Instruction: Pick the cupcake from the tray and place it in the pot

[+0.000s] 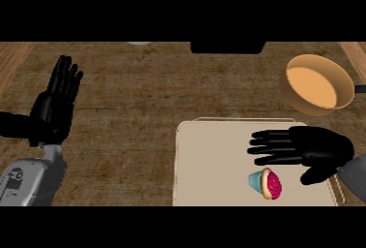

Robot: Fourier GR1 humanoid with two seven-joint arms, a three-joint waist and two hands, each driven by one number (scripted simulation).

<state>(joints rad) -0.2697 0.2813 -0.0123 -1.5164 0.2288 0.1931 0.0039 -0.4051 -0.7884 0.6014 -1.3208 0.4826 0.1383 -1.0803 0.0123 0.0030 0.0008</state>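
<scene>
A cupcake (266, 184) with a teal wrapper and pink frosting lies on its side on the beige tray (208, 164), near the tray's front right. My right hand (314, 147) hovers open just above and behind it, fingers stretched to the left, thumb pointing down beside the cupcake, not touching it. The orange pot (318, 83) stands at the back right, beyond the tray, its inside bare. At the left my left hand (55, 104) rests open with its fingers pointing up.
A dark object (227, 47) sits at the counter's back edge, with a pale round thing (139, 43) left of it. The pot's dark handle (359, 89) sticks out to the right. Bare brown counter lies between the tray and my left hand.
</scene>
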